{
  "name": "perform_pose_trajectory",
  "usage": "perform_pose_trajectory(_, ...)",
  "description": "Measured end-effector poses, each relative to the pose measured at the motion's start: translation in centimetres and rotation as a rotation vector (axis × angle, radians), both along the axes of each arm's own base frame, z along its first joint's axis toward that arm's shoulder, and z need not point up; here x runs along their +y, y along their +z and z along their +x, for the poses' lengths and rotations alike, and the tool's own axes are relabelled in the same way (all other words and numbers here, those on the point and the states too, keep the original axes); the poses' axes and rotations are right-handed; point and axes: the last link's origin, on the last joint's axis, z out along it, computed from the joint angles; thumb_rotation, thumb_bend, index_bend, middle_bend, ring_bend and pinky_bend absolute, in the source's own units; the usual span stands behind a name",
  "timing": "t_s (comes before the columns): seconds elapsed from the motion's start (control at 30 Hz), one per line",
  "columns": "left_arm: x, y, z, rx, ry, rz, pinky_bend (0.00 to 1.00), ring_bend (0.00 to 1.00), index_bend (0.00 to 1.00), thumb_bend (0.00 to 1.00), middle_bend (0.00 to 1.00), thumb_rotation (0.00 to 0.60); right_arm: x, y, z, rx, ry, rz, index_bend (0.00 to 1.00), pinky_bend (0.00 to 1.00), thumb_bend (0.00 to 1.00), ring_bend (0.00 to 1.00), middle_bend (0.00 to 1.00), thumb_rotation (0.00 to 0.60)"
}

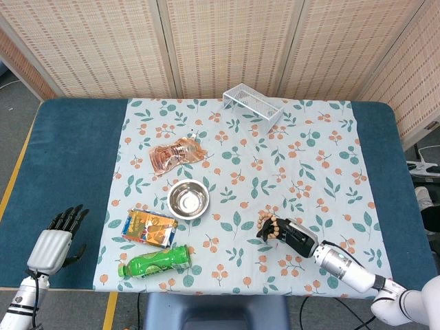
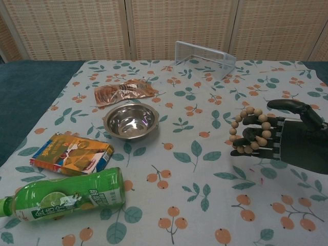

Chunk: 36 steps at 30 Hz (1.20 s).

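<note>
Wooden bead bracelet point(image 2: 249, 130) looped around the fingers point(image 2: 254, 136) of the right hand point(image 2: 287, 138), held above the cloth near the table's front right edge. Left hand point(image 1: 58, 237) open, fingers spread, holding nothing, at the table's front left corner.

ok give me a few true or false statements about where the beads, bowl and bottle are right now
1. The right hand has the bead bracelet looped around its fingers. True.
2. The steel bowl has the bracelet lying in it. False: the bowl holds nothing.
3. The green bottle stands upright. False: it lies on its side, near the table's front edge.
4. The left hand rests on the blue table, apart from everything else. True.
5. The orange box lies between the bowl and the bottle. True.
</note>
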Motion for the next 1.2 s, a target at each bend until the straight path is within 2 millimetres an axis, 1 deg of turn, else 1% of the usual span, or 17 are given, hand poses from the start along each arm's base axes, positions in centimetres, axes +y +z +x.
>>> perform_pose_trajectory(0.03,0.0,0.0,0.0,-0.001,0.0,0.0,0.13,0.0,0.0,0.42,0.0,0.6,0.0,0.0,0.1,0.008,0.003,-0.001,0.41,0.24,0.25,0.28,0.52,0.183)
perform_pose_trajectory(0.1,0.0,0.1,0.0,-0.003,-0.001,0.001,0.13,0.0,0.0,0.42,0.0,0.6,-0.1,-0.1,0.1,0.023,0.01,-0.006,0.41,0.24,0.21,0.28,0.52,0.175)
perform_pose_trajectory(0.2,0.0,0.1,0.0,-0.005,-0.001,0.002,0.13,0.0,0.0,0.42,0.0,0.6,-0.1,0.0,0.3,0.022,0.002,-0.016,0.43,0.24,0.21,0.28,0.52,0.187)
perform_pose_trajectory(0.27,0.0,0.1,0.0,-0.004,-0.002,0.002,0.13,0.0,0.0,0.42,0.0,0.6,0.0,0.0,0.3,0.011,-0.005,-0.014,0.45,0.24,0.26,0.28,0.52,0.214)
perform_pose_trajectory(0.33,0.0,0.1,0.0,-0.004,-0.001,0.0,0.13,0.0,0.0,0.42,0.0,0.6,0.0,0.1,0.4,-0.009,-0.012,-0.01,0.48,0.24,0.32,0.28,0.52,0.258)
perform_pose_trajectory(0.4,0.0,0.0,0.0,-0.003,0.0,-0.004,0.13,0.0,0.0,0.42,0.0,0.6,0.1,0.0,0.4,-0.021,0.004,-0.011,0.52,0.24,0.36,0.28,0.52,0.292)
perform_pose_trajectory(0.47,0.0,-0.1,0.1,-0.002,-0.001,-0.008,0.13,0.0,0.0,0.42,0.0,0.6,0.2,-0.1,0.3,-0.019,0.024,-0.012,0.56,0.24,0.41,0.27,0.52,0.304)
perform_pose_trajectory(0.57,-0.1,-0.2,0.1,-0.001,-0.002,-0.008,0.13,0.0,0.0,0.42,0.0,0.6,0.5,-0.4,0.5,-0.024,0.064,-0.004,0.57,0.24,0.48,0.27,0.52,0.331)
perform_pose_trajectory(0.67,-0.1,0.0,0.1,-0.002,-0.003,-0.002,0.13,0.0,0.0,0.42,0.0,0.6,0.8,-0.6,0.6,-0.02,0.101,0.01,0.57,0.24,0.5,0.26,0.52,0.352)
perform_pose_trajectory(0.8,-0.1,0.0,0.2,-0.003,-0.006,-0.002,0.13,0.0,0.0,0.42,0.0,0.6,1.2,-0.9,0.7,0.005,0.14,0.033,0.53,0.24,0.5,0.25,0.52,0.351)
perform_pose_trajectory(1.07,-0.2,0.3,0.1,-0.005,-0.003,0.009,0.13,0.0,0.0,0.42,0.0,0.6,1.5,-1.7,0.9,0.047,0.185,0.06,0.52,0.24,0.51,0.25,0.52,0.349)
perform_pose_trajectory(1.2,-0.2,0.3,0.1,-0.004,-0.004,0.009,0.13,0.0,0.0,0.42,0.0,0.6,1.6,-1.9,1.0,0.051,0.202,0.07,0.52,0.24,0.62,0.25,0.52,0.333)
